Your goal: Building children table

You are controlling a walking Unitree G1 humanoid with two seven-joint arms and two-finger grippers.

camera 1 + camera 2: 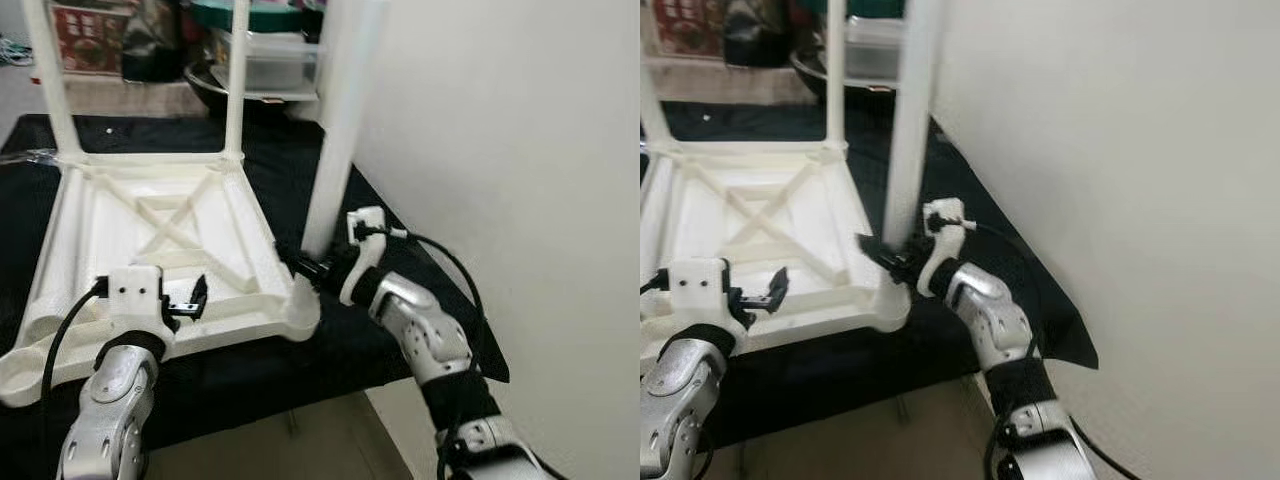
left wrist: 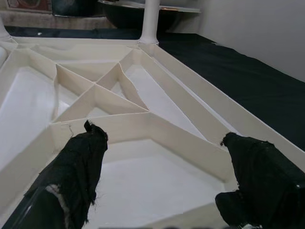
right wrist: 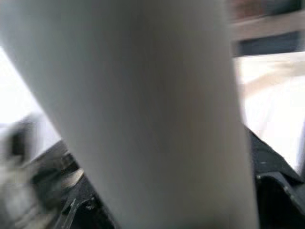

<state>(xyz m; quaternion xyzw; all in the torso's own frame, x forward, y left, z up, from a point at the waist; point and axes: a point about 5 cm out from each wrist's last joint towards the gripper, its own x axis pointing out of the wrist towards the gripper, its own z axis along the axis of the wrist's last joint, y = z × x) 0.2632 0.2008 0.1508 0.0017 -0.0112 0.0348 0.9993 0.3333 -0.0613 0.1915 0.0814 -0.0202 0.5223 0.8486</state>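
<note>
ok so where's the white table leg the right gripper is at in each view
Left eye view: the round white plastic table leg stands upright right of centre, at the near right corner of the upturned white tabletop.
Right eye view: left of centre.
Left wrist view: cannot tell.
Right wrist view: a blurred white column across the middle.
Shared landmark: the right gripper at the leg's base.

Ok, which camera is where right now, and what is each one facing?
Left eye: on the head, looking forward and down at the upturned table top; both silver arms show, right hand at the near leg.
Right eye: beside it, same scene.
Left wrist: looks along the open left hand into the ribbed underside.
Right wrist: pressed close to the near leg, blurred.
Shared: the left wrist and eye views both show the crossing ribs.
</note>
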